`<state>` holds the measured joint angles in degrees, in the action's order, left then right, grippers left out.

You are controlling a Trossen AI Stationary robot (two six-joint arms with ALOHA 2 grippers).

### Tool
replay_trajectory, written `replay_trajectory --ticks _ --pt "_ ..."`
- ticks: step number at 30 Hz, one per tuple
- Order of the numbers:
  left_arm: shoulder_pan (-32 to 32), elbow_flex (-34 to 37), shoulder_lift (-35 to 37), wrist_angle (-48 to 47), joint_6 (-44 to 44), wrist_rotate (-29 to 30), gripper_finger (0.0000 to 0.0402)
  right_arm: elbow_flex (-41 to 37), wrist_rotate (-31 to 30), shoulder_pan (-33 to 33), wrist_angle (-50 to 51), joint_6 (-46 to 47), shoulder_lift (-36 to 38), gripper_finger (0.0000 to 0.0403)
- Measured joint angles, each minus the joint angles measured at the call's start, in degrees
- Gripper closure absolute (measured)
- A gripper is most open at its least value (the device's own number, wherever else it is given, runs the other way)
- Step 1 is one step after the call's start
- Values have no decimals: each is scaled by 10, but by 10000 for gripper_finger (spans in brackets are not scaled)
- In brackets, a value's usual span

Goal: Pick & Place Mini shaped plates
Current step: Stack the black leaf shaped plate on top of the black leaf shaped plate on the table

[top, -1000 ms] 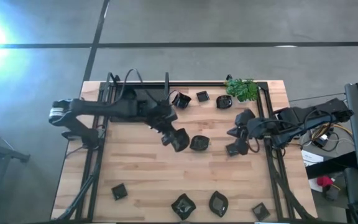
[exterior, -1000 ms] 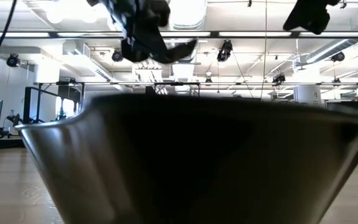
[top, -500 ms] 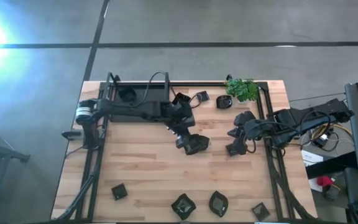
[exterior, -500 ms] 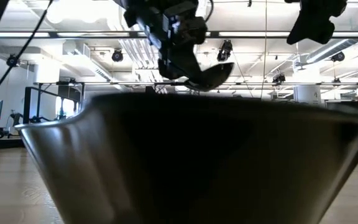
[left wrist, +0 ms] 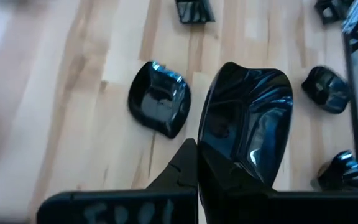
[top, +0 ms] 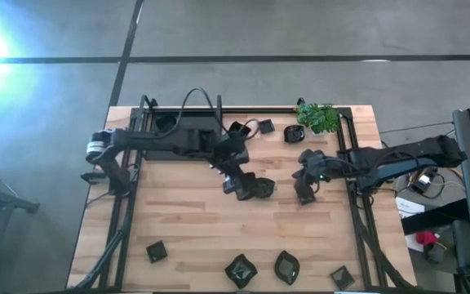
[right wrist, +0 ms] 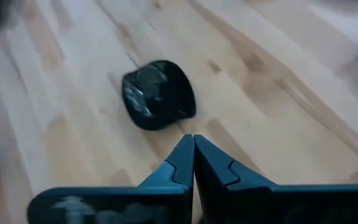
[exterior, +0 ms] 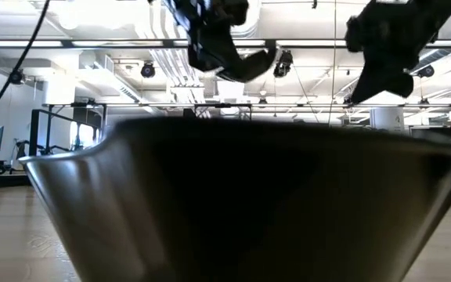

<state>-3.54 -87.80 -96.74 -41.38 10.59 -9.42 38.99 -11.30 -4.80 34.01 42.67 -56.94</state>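
I have the left gripper (left wrist: 194,168) clamped on the rim of one mini plate (left wrist: 247,118), a glossy leaf-shaped dish whose long axis runs straight out ahead of the fingers. It hangs above the middle of the table (top: 178,229), right over a second plate (top: 261,188) lying on the wood. Which way the held dish must travel I can only judge: more plates sit along the far edge (top: 265,126) and along the near edge (top: 286,267). The right gripper (right wrist: 193,155) has its fingers pressed together on nothing, and a small rounded dish (right wrist: 159,94) lies on the table just ahead of them (the left arm is at least as near to it).
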Motion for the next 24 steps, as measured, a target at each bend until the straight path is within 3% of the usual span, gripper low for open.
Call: replay_trajectory --ticks 8,16,24 --pt "26 1 48 -45 17 54 401 -9 34 51 -32 -31 -87 394" --pt "33 1 54 -50 27 61 401 -9 71 80 -85 -58 -187 394" --pt "29 10 36 -24 17 73 401 -9 73 80 -90 -57 -190 394"
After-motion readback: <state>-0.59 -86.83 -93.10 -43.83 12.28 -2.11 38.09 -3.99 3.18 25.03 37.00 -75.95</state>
